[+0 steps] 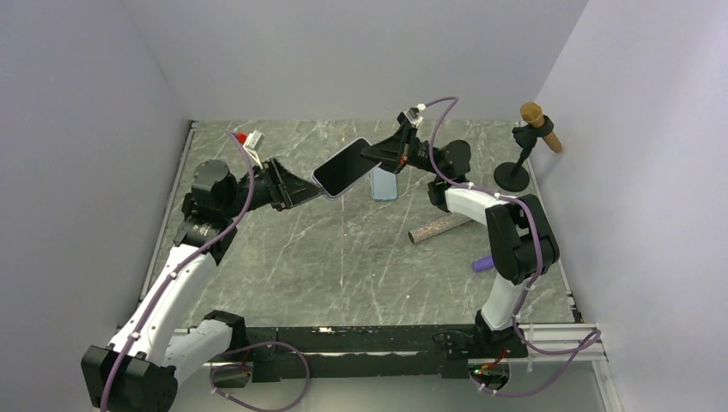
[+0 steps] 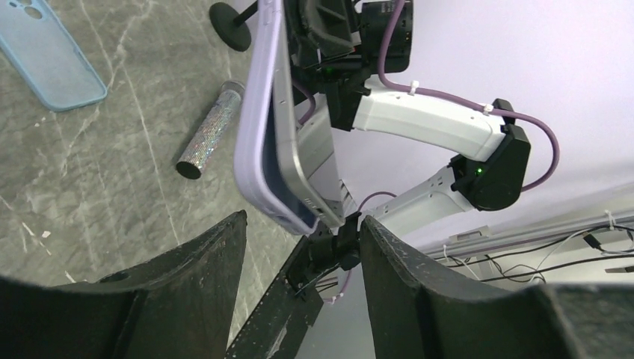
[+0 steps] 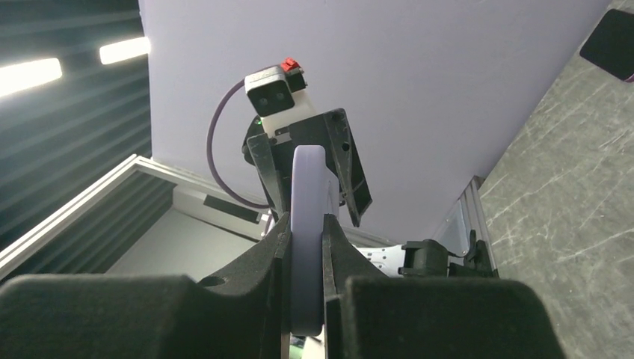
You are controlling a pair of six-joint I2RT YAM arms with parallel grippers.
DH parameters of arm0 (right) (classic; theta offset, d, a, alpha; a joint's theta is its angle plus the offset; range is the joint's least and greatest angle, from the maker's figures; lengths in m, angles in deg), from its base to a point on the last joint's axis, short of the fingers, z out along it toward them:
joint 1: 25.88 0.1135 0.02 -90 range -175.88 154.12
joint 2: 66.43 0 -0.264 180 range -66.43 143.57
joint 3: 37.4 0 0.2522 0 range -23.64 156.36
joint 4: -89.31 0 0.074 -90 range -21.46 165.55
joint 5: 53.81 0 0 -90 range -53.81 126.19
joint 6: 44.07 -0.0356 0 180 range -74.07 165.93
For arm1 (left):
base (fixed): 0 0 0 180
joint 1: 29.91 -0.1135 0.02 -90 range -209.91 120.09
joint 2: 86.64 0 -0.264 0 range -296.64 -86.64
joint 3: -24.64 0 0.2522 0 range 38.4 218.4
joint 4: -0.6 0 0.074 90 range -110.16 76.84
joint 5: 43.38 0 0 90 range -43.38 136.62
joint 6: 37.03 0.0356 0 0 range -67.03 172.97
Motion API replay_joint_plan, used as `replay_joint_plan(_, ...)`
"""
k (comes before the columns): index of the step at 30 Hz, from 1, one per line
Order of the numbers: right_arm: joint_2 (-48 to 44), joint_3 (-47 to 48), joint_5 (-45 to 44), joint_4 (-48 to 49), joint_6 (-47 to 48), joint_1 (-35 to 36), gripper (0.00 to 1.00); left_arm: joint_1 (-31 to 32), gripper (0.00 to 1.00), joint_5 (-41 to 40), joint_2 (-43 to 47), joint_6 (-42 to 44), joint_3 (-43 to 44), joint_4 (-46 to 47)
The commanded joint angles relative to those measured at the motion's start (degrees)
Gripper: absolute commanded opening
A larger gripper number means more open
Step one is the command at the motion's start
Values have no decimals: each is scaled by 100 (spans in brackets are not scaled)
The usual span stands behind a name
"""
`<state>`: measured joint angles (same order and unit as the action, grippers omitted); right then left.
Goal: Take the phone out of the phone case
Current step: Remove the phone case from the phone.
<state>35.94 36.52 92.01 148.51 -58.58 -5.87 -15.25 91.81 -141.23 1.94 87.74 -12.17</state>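
The phone (image 1: 343, 166), dark screen up, sits in a lavender phone case (image 2: 258, 127) and hangs tilted in mid-air above the table. My right gripper (image 1: 373, 156) is shut on its far end; in the right wrist view the case's edge (image 3: 307, 194) is pinched between both fingers, around the gripper's midpoint (image 3: 306, 224). My left gripper (image 1: 309, 190) is open at the near lower corner. In the left wrist view that corner hangs just above the gap between its fingers (image 2: 303, 221), and the phone's grey frame (image 2: 299, 149) stands slightly out of the case there.
A light blue case (image 1: 384, 183) lies flat on the marble table beneath the phone. A glittery tube (image 1: 438, 228) lies to the right, and a small purple object (image 1: 483, 263) sits by the right arm. A microphone on a black stand (image 1: 539, 124) is at the back right corner.
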Motion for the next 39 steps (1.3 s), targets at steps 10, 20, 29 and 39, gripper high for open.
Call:
replay_joint_plan(10,-390,74,-114,5,338,-3,0,-7,67,-398,428,675,905,-766)
replay_joint_plan(20,-436,71,-132,55,288,5,0,-9,65,-231,153,370,620,-276)
replay_joint_plan(29,-411,93,-123,93,279,14,0,2,66,-2,-128,6,511,209)
replay_joint_plan(39,-408,175,-44,18,387,24,0,4,65,242,-457,-708,252,1012)
